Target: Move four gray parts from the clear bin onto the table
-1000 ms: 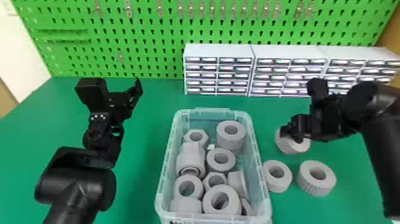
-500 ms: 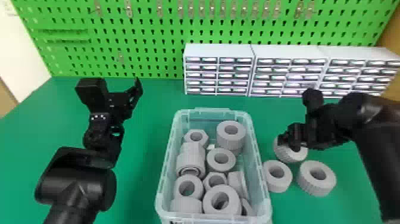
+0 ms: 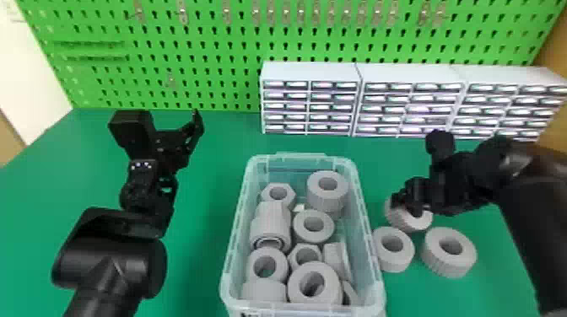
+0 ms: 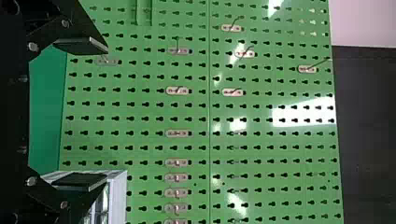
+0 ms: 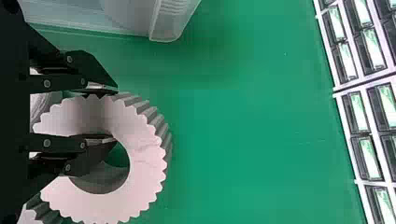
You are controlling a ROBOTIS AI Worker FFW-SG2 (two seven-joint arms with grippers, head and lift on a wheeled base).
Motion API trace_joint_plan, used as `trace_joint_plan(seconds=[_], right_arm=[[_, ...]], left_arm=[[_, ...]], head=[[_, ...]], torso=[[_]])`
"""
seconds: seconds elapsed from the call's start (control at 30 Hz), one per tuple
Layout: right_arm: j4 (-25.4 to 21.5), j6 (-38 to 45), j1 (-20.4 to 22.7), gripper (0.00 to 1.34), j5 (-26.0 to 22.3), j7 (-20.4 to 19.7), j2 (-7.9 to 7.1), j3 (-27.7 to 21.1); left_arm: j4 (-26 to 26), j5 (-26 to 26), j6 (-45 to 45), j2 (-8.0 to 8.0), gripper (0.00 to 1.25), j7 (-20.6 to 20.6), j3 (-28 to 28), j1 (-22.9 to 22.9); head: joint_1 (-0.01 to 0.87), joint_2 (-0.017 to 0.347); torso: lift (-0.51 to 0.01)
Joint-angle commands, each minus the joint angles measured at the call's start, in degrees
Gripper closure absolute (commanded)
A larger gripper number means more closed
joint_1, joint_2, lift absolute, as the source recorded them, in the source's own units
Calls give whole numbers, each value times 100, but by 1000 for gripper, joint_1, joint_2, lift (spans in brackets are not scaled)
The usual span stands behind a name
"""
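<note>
Left arm idle, up from 6 o'clock in head view, gripper at the bin's 10 o'clock. Right arm in from 4 o'clock, gripper aimed about 8, near the clear bin. Count: 1 bin; 3 drawer cabinets at its 1 o'clock; at least 10 gray parts inside, overlapping; 3 gray rings outside: gripped ring between the bin's 2 and 3 o'clock, second ring at its 7, third ring between its 4 and 5. Left fingers spread wide, holding nothing. Right fingers pinch the gripped ring's wall, one in the bore, one outside. Probably resting on the bench, underside hidden.
</note>
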Motion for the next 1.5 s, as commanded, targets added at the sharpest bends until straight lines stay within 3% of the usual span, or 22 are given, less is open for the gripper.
trace_joint_plan(seconds=[0.0,0.17,0.3,0.6,1.03,1.47], right_arm=[[16,-107,25,852,-11,0,9,15],[33,-124,34,613,-28,0,17,-3],[33,-124,34,516,-37,0,26,32],[-116,-116,8,512,-116,0,0,208],[-1478,500,-45,512,77,0,70,234],[-2217,983,-256,512,-231,0,61,656]], left_arm=[[0,-8,0,-4,295,0,7,9],[0,-8,0,-13,295,0,7,9],[0,-8,0,-13,295,0,7,26],[0,-8,0,-13,295,0,25,61],[0,-17,0,-13,295,0,78,96],[0,-8,0,-13,295,0,104,114]], head=[[693,72],[693,72],[693,72],[693,72],[693,72],[693,72]], torso=[[-52],[-52],[-52],[-52],[-52],[-52]])
